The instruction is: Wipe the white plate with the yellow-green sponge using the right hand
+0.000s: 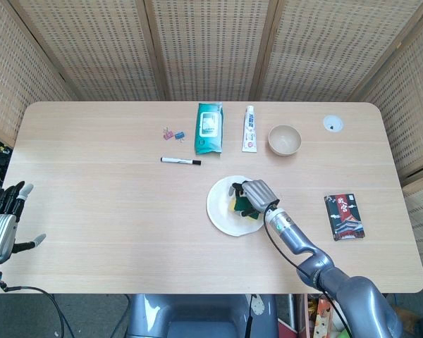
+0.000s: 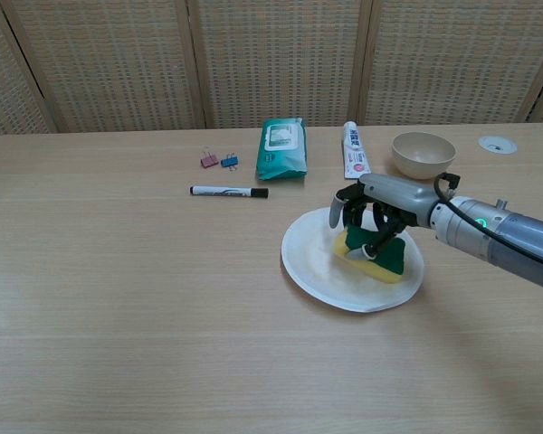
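The white plate [image 1: 222, 211] [image 2: 324, 273] lies on the table a little right of centre. On it sits the yellow-green sponge [image 1: 237, 207] [image 2: 383, 260], green side up, yellow below. My right hand [image 1: 254, 195] [image 2: 373, 206] reaches in from the right and grips the sponge from above, holding it down on the plate's right half. My left hand [image 1: 1, 222] hangs at the far left edge of the head view, off the table, fingers apart and holding nothing; the chest view does not show it.
Behind the plate lie a black marker [image 1: 180, 161] [image 2: 228, 192], a green wipes pack [image 1: 209, 127] [image 2: 281, 146], a toothpaste tube [image 1: 249, 129] [image 2: 352, 150], a beige bowl [image 1: 285, 139] [image 2: 422, 154] and two small binder clips [image 1: 173, 134]. A dark card box [image 1: 344, 216] lies right.
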Tool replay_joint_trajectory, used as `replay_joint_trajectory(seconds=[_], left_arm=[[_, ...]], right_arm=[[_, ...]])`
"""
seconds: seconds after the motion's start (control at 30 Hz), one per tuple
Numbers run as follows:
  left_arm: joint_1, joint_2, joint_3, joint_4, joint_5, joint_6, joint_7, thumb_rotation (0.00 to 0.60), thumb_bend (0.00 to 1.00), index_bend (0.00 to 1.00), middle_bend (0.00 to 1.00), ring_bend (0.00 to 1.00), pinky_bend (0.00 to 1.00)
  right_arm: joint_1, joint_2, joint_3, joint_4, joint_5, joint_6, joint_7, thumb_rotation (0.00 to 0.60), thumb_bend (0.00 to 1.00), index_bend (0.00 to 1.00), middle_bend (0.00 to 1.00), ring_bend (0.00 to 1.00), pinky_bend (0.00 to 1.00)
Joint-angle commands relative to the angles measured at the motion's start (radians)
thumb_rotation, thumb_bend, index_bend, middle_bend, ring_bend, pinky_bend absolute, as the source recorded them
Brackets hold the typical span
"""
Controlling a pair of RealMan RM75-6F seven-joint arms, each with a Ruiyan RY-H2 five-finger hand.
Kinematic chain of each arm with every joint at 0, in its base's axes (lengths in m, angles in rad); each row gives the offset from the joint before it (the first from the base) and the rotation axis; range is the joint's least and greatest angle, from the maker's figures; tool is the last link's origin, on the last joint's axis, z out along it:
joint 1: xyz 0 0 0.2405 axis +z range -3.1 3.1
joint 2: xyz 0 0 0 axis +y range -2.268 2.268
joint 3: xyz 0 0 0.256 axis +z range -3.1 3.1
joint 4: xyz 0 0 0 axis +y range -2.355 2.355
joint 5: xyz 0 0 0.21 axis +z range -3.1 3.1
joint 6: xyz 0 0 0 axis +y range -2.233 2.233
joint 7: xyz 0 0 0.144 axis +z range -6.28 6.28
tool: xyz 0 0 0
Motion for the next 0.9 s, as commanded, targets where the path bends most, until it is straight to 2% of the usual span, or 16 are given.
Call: replay_joint_trajectory(seconds=[0.03, 0.3, 0.6, 0.9], left_arm=[[0.000, 0.000, 0.000, 0.001, -0.001, 0.000, 0.000, 0.600, 0.00, 0.00, 0.00, 0.00, 0.00], [0.001, 0.001, 0.000, 0.002, -0.001, 0.001, -0.004, 0.600, 0.00, 0.00, 0.00, 0.00, 0.00], [-0.002, 0.001, -0.002, 0.003, -0.004, -0.005, -0.007, 0.600, 0.00, 0.00, 0.00, 0.00, 0.00], [-0.003, 0.006, -0.006, 0.003, -0.012, -0.010, -0.019, 0.600, 0.00, 0.00, 0.00, 0.00, 0.00]], right_arm=[[-0.005, -0.014, -0.013, 0.022, -0.012, 0.000, 0.018, 0.600, 0.21, 0.42, 0.53, 0.42, 0.61], [0.006, -0.009, 0.000, 0.043, -0.016, 0.039, 0.037, 0.600, 0.21, 0.42, 0.54, 0.42, 0.61], [0.015, 0.025, 0.031, -0.007, 0.002, 0.068, 0.036, 0.600, 0.21, 0.42, 0.54, 0.43, 0.61], [0.001, -0.031, -0.006, 0.051, -0.003, -0.005, 0.007, 0.600, 0.21, 0.42, 0.54, 0.43, 0.61]])
